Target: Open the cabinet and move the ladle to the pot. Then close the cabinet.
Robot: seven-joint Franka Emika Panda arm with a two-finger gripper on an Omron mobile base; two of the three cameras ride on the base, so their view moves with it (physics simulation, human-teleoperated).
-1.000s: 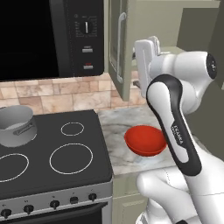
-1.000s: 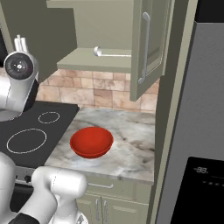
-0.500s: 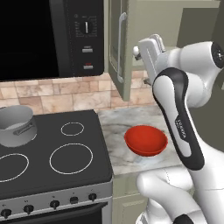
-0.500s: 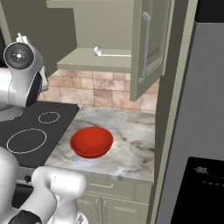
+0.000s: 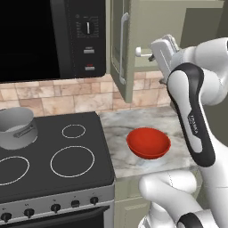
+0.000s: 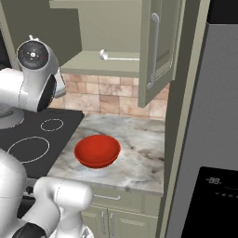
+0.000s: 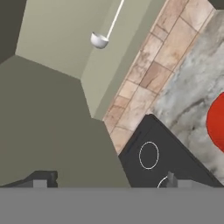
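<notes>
Cabinet: doors swung open, shelf exposed.
Ladle: lying on cabinet shelf, bowl end toward left, handle running right.
Pot: on stove, far left, well apart from ladle.
Gripper: raised near shelf edge, jaws spread wide, holding nothing.
Step in hand: reach for ladle. Advised: align jaws across thin handle, enter level with shelf, avoid door edge, clamp near mid-handle.
Red bowl: on tabletop, not involved.

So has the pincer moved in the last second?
Yes. In the left base view the pincer has swung away from the open cabinet door, toward the ladle on the shelf.
</notes>
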